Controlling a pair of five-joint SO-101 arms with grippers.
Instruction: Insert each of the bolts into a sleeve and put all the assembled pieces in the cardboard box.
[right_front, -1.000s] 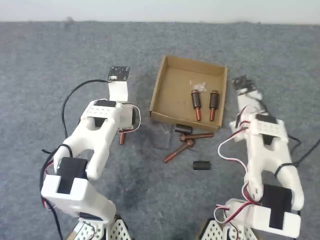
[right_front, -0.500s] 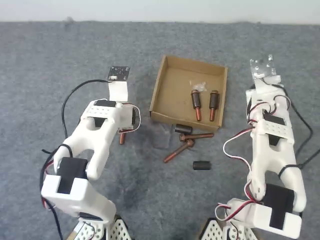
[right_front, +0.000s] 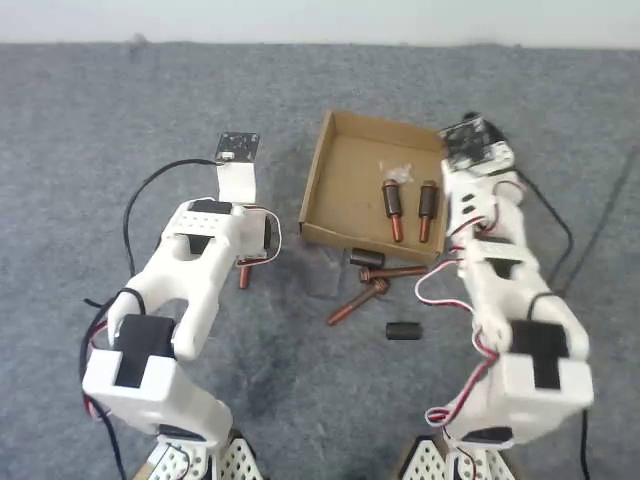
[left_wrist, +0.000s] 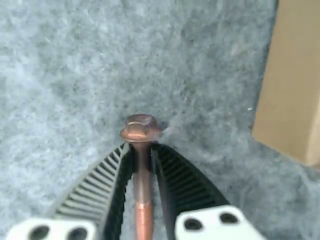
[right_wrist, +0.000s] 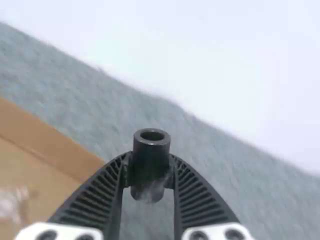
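1. Leftmost, the left hand (left_wrist: 141, 152) is clenched on a copper bolt (left_wrist: 140, 129), low over the grey table (right_front: 100, 120).
2. Next, the cardboard box (right_front: 318, 180) holds two sleeved bolts (right_front: 391, 200) side by side.
3. Before its near wall lie two loose bolts (right_front: 355, 303) and two loose sleeves (right_front: 402, 331), crowded close together.
4. Rightmost, the right hand (right_wrist: 149, 165) grips a black sleeve (right_wrist: 151, 147) by the box's right wall.

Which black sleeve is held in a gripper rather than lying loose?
The sleeve clamped in the right gripper; the others lie on the carpet or sit on bolts in the cardboard box.
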